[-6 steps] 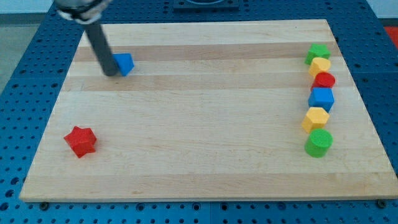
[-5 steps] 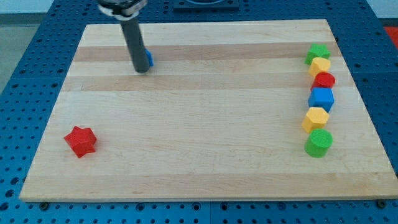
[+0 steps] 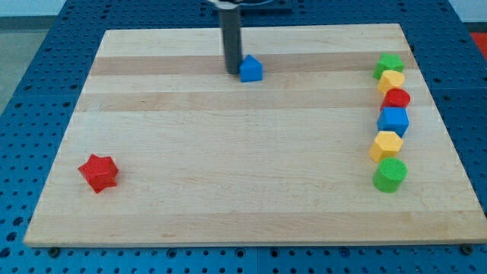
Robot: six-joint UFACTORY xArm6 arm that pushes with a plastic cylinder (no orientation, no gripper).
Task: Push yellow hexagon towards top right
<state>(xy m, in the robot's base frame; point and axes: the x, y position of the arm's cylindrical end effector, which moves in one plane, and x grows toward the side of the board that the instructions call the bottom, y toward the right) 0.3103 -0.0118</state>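
My tip (image 3: 230,72) rests on the wooden board (image 3: 228,175) near the view's top centre, touching the left side of a small blue block (image 3: 250,69). A yellow hexagon (image 3: 386,144) lies far off in a column of blocks along the view's right. Above it in that column are a blue block (image 3: 393,120), a red round block (image 3: 396,98), a second yellow block (image 3: 392,80) and a green block (image 3: 389,65). A green cylinder (image 3: 390,174) lies below the hexagon. The tip is far left of this column.
A red star (image 3: 98,172) lies alone at the view's lower left. The board sits on a blue perforated table (image 3: 30,68).
My tip has swept from the view's upper left to the top centre, and the small blue block has slid right along with it. The right column and the red star have not moved.
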